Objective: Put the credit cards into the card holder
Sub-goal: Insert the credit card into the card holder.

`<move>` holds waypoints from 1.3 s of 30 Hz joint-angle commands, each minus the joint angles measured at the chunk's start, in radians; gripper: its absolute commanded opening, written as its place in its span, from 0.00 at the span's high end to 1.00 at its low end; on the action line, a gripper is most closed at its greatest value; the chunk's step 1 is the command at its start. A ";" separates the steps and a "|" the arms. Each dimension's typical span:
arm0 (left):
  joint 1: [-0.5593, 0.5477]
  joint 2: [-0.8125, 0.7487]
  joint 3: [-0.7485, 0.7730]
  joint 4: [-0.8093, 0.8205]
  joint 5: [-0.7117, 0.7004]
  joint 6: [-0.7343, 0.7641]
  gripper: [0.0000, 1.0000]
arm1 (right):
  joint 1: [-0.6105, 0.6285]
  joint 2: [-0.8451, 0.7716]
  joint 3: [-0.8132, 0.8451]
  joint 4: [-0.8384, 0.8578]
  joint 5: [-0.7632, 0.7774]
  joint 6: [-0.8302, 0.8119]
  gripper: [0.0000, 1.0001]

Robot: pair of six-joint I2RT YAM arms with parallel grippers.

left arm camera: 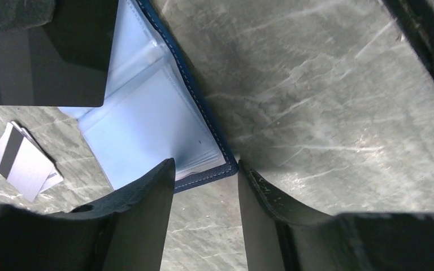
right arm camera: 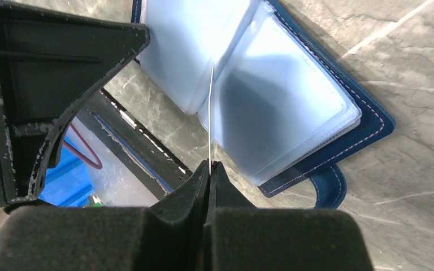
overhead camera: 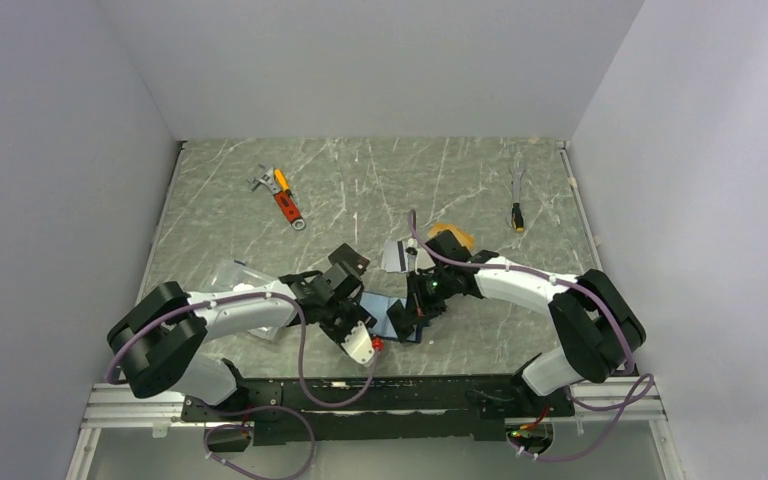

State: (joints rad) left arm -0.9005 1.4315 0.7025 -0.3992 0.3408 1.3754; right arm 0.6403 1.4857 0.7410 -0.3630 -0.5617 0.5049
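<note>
The card holder (left arm camera: 147,113) (overhead camera: 378,303) lies open on the table, navy outside with pale blue pockets, in front of both arms. My left gripper (left arm camera: 206,166) is open, its fingertips straddling the holder's near corner without pinching it. My right gripper (right arm camera: 210,165) is shut on the plain black credit card (left arm camera: 45,56), seen edge-on (right arm camera: 211,113) with its far edge at the holder's middle pockets. The holder's snap tab (right arm camera: 330,189) sticks out on the right. A silver-white card with a black stripe (left arm camera: 22,161) lies on the table beyond the holder (overhead camera: 397,255). An orange-gold card (overhead camera: 455,235) peeks out behind the right arm.
A clear plastic box (overhead camera: 235,275) sits partly under the left arm. An orange-handled tool (overhead camera: 282,197) lies at the back left, a small yellow-tipped tool (overhead camera: 517,205) at the back right. Grey walls close three sides of the table.
</note>
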 commanded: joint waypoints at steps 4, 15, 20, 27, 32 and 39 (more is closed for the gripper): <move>-0.060 0.039 0.033 -0.020 0.024 -0.190 0.52 | -0.040 -0.021 0.037 -0.021 -0.020 -0.031 1.00; -0.089 0.045 0.054 -0.034 -0.014 -0.287 0.53 | -0.047 -0.014 -0.005 0.067 -0.032 0.000 1.00; -0.090 0.050 0.051 -0.029 -0.022 -0.277 0.53 | -0.045 -0.035 -0.051 0.180 0.040 0.062 1.00; -0.092 0.052 0.051 -0.036 -0.035 -0.278 0.53 | -0.044 -0.007 -0.109 0.373 0.045 0.158 1.00; -0.092 0.056 0.049 -0.034 -0.040 -0.284 0.54 | -0.045 0.000 -0.156 0.469 0.029 0.210 1.00; -0.095 0.062 0.057 -0.034 -0.042 -0.294 0.54 | -0.035 0.026 -0.220 0.599 0.023 0.280 1.00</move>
State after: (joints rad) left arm -0.9901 1.4708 0.7444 -0.4084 0.3149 1.0954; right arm 0.5968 1.4929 0.5507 0.0956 -0.5335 0.7273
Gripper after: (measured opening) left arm 0.465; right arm 0.009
